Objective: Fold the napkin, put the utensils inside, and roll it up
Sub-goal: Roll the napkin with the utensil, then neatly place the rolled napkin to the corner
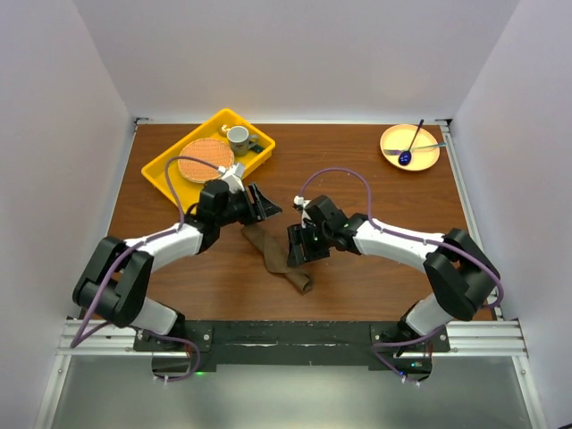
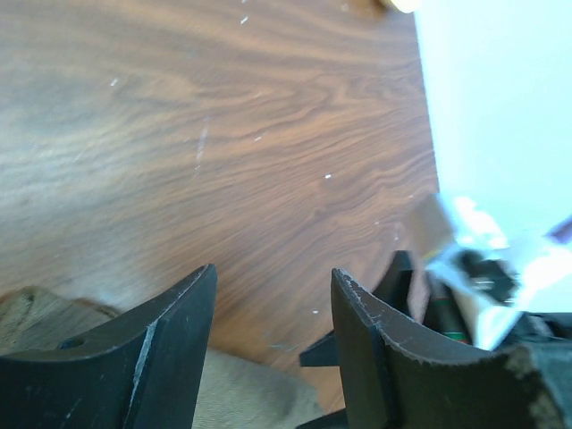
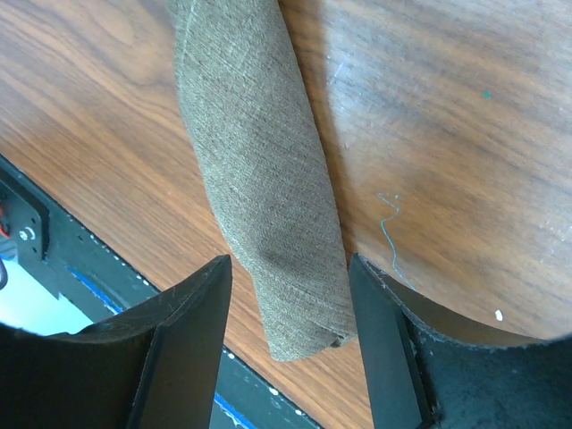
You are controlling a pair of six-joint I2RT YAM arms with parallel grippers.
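Note:
The napkin [image 1: 277, 257] lies rolled into a slanted olive-brown tube in the middle of the table. In the right wrist view the napkin [image 3: 259, 179] has its near end between my fingers, and neither pad touches it. My right gripper [image 1: 298, 243] [image 3: 290, 261] is open, just above that end. My left gripper [image 1: 259, 203] [image 2: 273, 273] is open over bare wood, past the roll's far end. A bit of the napkin [image 2: 241, 393] shows under its fingers. The utensils are on the yellow plate.
A yellow tray [image 1: 165, 168] at the back left holds a round orange woven mat [image 1: 206, 161] and a mug [image 1: 239, 138]. A yellow plate [image 1: 390, 143] at the back right carries a dark blue spoon [image 1: 410, 148] and a pale utensil [image 1: 431, 147]. The table's black front rail [image 1: 286, 332] runs just below the roll.

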